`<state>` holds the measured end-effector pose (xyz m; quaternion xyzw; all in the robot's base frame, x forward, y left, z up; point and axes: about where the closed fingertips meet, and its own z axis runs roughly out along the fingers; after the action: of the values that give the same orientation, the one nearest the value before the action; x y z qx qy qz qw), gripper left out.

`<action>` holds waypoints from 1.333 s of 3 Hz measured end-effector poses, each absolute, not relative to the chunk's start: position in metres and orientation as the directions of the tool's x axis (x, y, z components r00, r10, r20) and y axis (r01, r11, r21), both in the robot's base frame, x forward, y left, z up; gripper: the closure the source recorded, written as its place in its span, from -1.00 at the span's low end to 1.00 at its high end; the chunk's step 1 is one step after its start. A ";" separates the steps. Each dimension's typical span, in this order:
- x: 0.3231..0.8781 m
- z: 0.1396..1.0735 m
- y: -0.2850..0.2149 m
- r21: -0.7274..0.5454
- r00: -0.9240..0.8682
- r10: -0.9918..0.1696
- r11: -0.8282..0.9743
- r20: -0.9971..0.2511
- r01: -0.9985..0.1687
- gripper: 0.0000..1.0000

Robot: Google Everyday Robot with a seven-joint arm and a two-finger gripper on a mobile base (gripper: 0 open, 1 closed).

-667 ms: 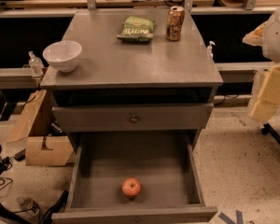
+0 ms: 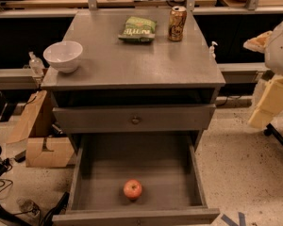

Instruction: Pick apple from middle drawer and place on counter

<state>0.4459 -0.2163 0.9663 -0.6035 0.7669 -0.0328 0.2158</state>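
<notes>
The apple (image 2: 132,189), small and red-orange, lies on the bare floor of the pulled-out middle drawer (image 2: 155,168), near its front wall and slightly left of centre. The grey counter (image 2: 132,62) is the cabinet's top, above the drawer. Only white and cream parts of my arm (image 2: 273,74) show at the right edge, level with the counter and well away from the apple. My gripper is partly in view.
On the counter stand a white bowl (image 2: 62,55) at front left, a green snack bag (image 2: 137,28) and a tan can (image 2: 177,23) at the back. A shut drawer front with a brass knob (image 2: 135,120) sits above the open drawer. Cardboard boxes (image 2: 42,145) lie left of the cabinet.
</notes>
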 end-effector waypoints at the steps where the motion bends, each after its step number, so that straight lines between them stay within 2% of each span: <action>1: 0.444 0.916 -0.216 -0.308 -0.119 -0.901 0.263 -0.416 -0.914 -1.00; 2: 0.451 0.844 -0.203 -0.315 -0.054 -0.793 0.302 -0.607 -0.900 -1.00; 3: 0.474 0.809 -0.192 -0.366 0.014 -0.711 0.345 -0.703 -0.864 -1.00; 4: 0.474 0.809 -0.191 -0.362 0.010 -0.713 0.344 -0.701 -0.867 -1.00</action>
<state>0.4740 -0.1908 0.8086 -0.5657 0.6979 0.0895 0.4300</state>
